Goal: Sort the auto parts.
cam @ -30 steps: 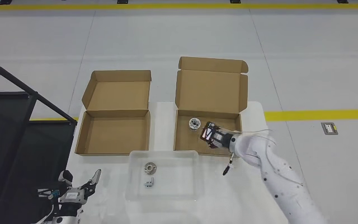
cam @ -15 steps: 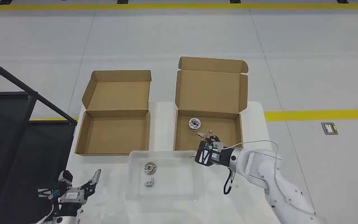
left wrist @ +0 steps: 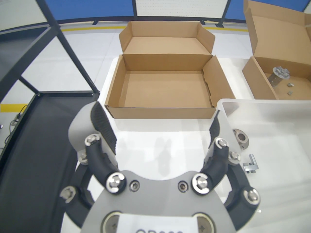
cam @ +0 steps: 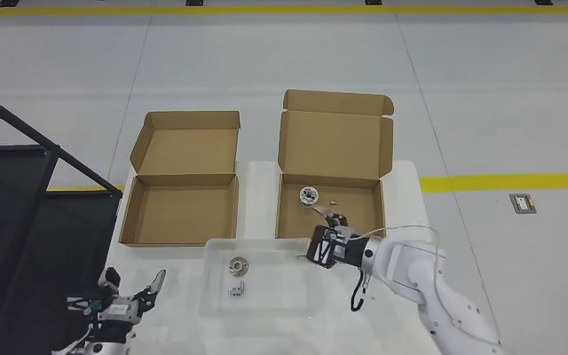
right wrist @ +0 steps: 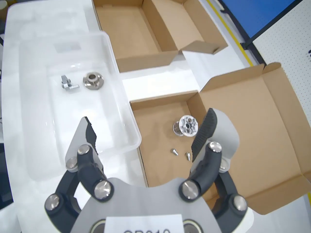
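Auto parts (cam: 238,264) in tray (cam: 284,286) — boxes (cam: 177,215) beyond

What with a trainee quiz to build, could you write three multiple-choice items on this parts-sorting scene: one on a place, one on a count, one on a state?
1. The round flange lies in:
A. the right cardboard box
B. the clear tray
C. the right tool

2. How many small screws lie in the right cardboard box?
A. none
B. two
C. five

3. The right tool is:
A. open and empty
B. shut on the round flange
C. shut on one of the small screws

Answers:
1. B, as the right wrist view shows the round flange on the clear tray's floor.
2. B, as two small screws lie side by side on the box floor near the geared part.
3. A, as its fingers stand wide apart with nothing between them.
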{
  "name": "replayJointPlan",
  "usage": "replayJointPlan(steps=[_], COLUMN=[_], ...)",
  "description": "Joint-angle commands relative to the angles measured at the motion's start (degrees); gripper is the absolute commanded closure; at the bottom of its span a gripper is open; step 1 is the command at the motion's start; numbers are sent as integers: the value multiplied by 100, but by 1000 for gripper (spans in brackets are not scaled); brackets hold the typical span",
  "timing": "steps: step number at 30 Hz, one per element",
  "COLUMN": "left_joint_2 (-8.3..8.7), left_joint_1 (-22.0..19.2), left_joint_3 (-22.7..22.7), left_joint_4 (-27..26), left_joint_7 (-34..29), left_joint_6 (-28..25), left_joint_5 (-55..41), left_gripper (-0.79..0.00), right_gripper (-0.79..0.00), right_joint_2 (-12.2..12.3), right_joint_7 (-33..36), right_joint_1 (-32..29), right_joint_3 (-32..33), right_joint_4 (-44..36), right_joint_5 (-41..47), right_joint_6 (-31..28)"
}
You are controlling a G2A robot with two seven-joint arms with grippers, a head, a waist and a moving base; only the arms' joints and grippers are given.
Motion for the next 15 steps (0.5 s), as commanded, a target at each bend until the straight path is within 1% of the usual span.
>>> replayJointPlan(steps=[1,3,5,8,11,15], left_joint_2=[13,34,66,130,205,298], left_joint_1=[-104,-181,-270,-407,-520,-676], left_joint_3=[-18,-42,-72,-140,-227,-325], left_joint_4=[9,12,-25,-129,-343,-580], left_joint_7=[-28,-16,-77,-310,-591,-1029], left_joint_6=[-200,-467,-863,-1560,-2459,-3351], left_joint_5=[74,199,351,654,796,1103], left_gripper=[-785,-785,-785,-785,-785,-785], right_gripper=[-785,-785,-785,-785,-785,-785], right_joint_2=[-2,-10,-25,-36,-30,5], right_joint_7=[-238,-392,-576,-831,-1130,-1493], right_joint_1=[8,50,76,132,175,166], right_joint_3=[-43,-122,-240,-421,-536,-649], right_joint_4=[-126,-199,-289,-378,-481,-764], right_joint_5=[-113,-198,-255,-393,-576,-895], right_joint_6=[56,47,38,-121,-328,-691])
